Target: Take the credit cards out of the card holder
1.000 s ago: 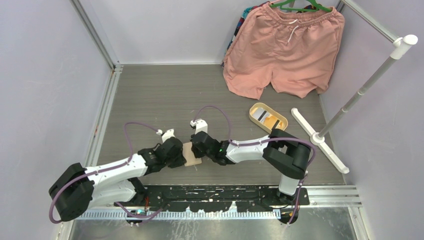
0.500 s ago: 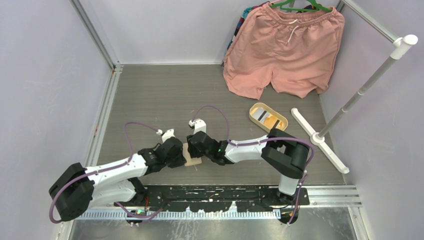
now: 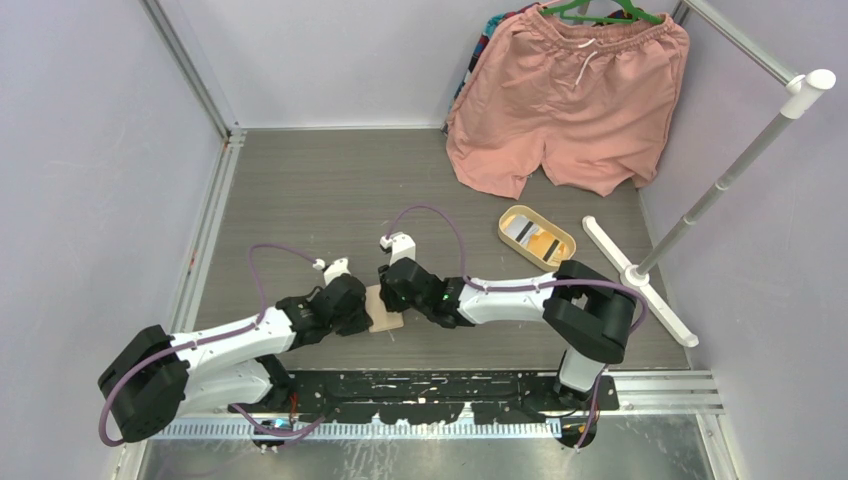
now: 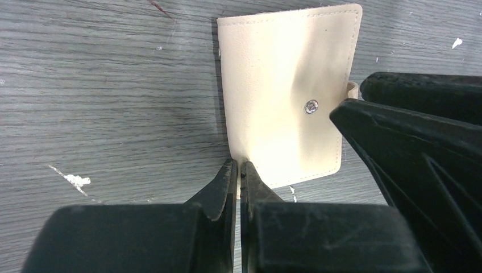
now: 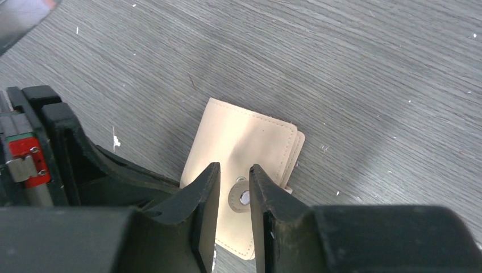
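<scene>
The small tan-beige leather-like bifold card holder (image 3: 386, 316) lies folded shut and flat on the grey wood-grain table (image 3: 320, 190), toward 6 o'clock from the table's middle and between the 2 grippers.

The left gripper (image 3: 360, 306) sits at its 9 o'clock side. In the left wrist view this gripper (image 4: 240, 166) has its 2 fingers drawn together with only a hairline slit between them. Their tips touch the 6 o'clock edge of the card holder (image 4: 278, 85), and tan leather shows in the slit. A metal rivet (image 4: 311, 106) sits on the cover toward 3 o'clock.

The right gripper (image 3: 393, 291) comes in from the 3 o'clock side. In the right wrist view this gripper (image 5: 234, 167) is part open around the rounded snap tab (image 5: 243, 198), with 1 finger to each side. The tab's metal button shows in the gap. The rest of the card holder (image 5: 244, 136) stretches toward 12 o'clock from the fingers.

At 2 o'clock from the card holder, well apart, stands an oval tan tray (image 3: 501, 226). In it lie an orange-yellow credit card (image 3: 549, 243) and a pale card with a dark stripe (image 3: 521, 230).

Pink fabric shorts (image 3: 570, 100) hang at the table's 1 o'clock corner. A white pole stand (image 3: 735, 160) leans at 3 o'clock.
</scene>
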`<state>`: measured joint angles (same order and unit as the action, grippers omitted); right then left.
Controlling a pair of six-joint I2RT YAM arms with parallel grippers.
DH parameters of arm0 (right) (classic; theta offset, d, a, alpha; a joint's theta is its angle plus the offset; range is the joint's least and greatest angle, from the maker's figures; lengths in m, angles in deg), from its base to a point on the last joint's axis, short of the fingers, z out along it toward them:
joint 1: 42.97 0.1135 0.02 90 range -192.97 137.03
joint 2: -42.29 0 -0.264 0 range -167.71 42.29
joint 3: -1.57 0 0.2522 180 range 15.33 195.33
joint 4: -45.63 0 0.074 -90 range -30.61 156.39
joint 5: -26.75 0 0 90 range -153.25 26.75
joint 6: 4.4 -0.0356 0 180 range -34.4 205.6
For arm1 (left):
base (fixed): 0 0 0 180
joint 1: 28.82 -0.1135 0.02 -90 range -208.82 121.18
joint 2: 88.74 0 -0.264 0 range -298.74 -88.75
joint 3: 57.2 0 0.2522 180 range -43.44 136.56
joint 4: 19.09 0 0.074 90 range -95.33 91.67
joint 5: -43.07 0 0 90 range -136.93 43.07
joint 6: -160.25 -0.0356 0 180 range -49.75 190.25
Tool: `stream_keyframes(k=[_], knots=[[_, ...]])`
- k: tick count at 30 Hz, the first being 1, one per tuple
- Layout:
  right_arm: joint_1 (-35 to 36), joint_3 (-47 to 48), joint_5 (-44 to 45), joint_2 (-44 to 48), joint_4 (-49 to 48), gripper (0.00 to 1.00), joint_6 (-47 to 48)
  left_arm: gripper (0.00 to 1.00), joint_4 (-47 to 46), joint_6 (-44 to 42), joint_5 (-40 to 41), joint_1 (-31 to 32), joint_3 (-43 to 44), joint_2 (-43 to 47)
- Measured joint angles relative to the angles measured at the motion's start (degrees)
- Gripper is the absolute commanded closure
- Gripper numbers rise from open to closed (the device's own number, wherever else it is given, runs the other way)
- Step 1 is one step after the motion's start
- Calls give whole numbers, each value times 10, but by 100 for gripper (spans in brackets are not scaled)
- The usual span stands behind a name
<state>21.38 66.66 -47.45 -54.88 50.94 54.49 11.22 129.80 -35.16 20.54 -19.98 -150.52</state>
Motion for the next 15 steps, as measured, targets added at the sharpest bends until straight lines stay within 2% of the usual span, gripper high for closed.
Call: stream_keyframes(k=[4, 15], knots=[[2, 0, 0, 11, 9, 76, 7, 100, 0, 0, 0, 0, 1, -2], [14, 2, 1, 12, 39, 72, 19, 100, 1, 0, 0, 0, 4, -6]])
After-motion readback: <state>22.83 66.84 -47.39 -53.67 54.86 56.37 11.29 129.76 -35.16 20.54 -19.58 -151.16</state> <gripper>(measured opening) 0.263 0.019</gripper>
